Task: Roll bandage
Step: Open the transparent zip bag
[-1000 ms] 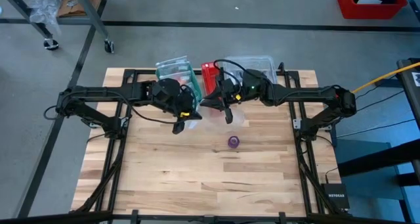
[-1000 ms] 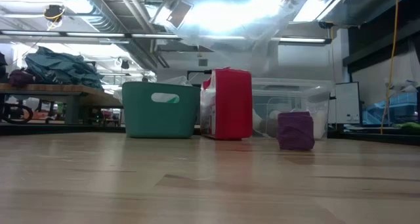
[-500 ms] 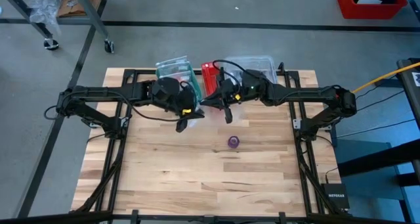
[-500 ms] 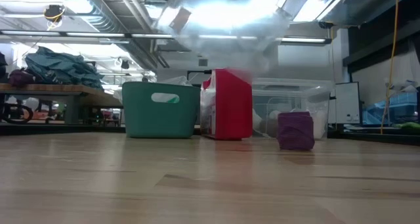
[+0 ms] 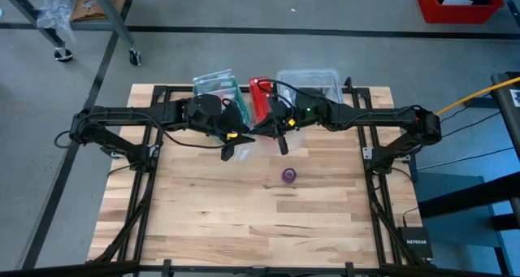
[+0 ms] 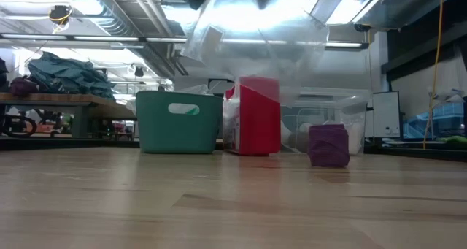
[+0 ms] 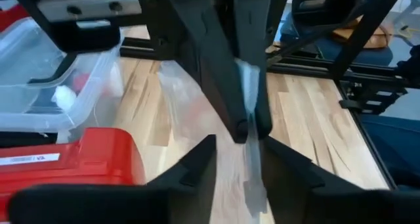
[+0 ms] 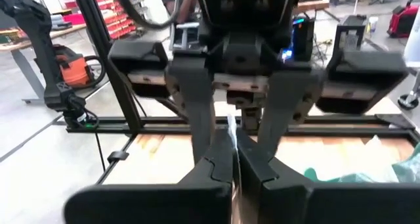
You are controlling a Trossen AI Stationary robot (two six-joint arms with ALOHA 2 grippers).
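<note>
Bandage (image 5: 289, 175) sits coiled as a small purple roll on the bare wooden bench (image 5: 203, 220), alone near the middle and well apart from both arms. Left gripper (image 5: 229, 151) and right gripper (image 5: 281, 144) meet above the bench's far side, the left partly open, the right pinched shut on an edge of a clear plastic bag (image 6: 255, 48) stretched between them. Behind stand a green bin (image 6: 179, 122), red box (image 6: 257, 116) and clear tub (image 6: 321, 125).

Green bin (image 6: 179, 122), red box (image 6: 258, 116), clear tub (image 6: 332, 121) along the wooden table's (image 5: 203, 212) far edge.
</note>
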